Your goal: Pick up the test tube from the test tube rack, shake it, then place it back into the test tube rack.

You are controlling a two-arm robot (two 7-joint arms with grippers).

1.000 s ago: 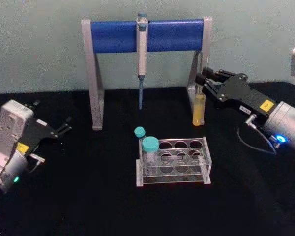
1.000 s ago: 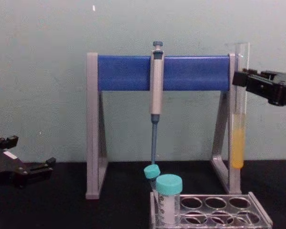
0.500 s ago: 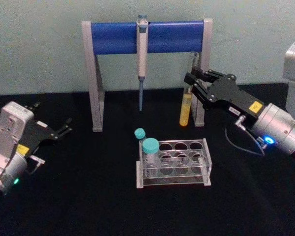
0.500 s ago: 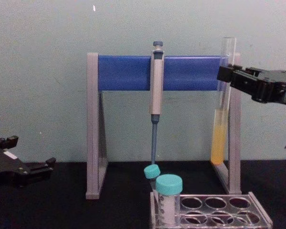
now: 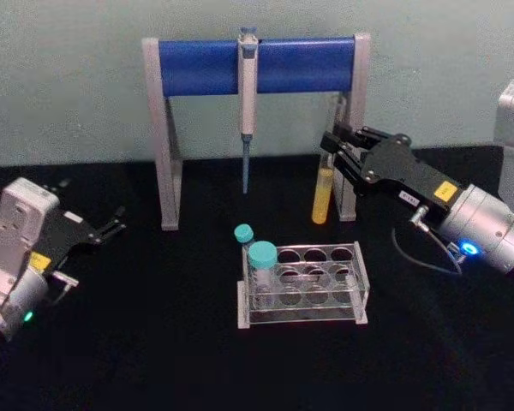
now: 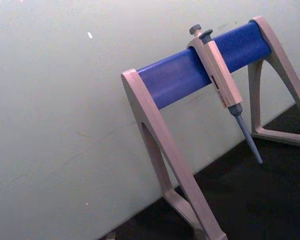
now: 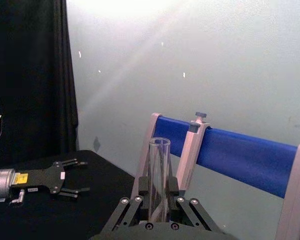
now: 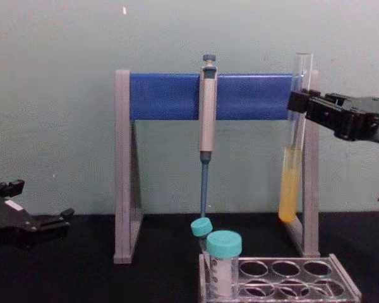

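Observation:
My right gripper (image 5: 333, 149) (image 8: 297, 103) is shut on the test tube (image 5: 324, 187) (image 8: 293, 145), a long clear glass tube with yellow liquid in its lower part. The tube hangs nearly upright in the air, behind and above the right end of the test tube rack (image 5: 301, 282) (image 8: 281, 285). In the right wrist view the tube's open top (image 7: 159, 170) stands between the closed fingers. The rack is a low clear plastic block with round holes. My left gripper (image 5: 110, 227) (image 8: 57, 221) rests open at the far left, low over the table.
Two teal-capped vials (image 5: 260, 260) (image 8: 223, 252) stand at the rack's left end. Behind it is a grey stand with a blue bar (image 5: 257, 65) (image 8: 177, 96) (image 6: 195, 72), holding a pipette (image 5: 247, 94) (image 8: 206, 126) (image 6: 224, 85). The black tabletop (image 5: 154, 342) lies open in front.
The right gripper carried the tube leftward from the stand's right leg over the last second. In the last half second it dipped slightly and the tube kept its slight tilt. The left arm stayed still.

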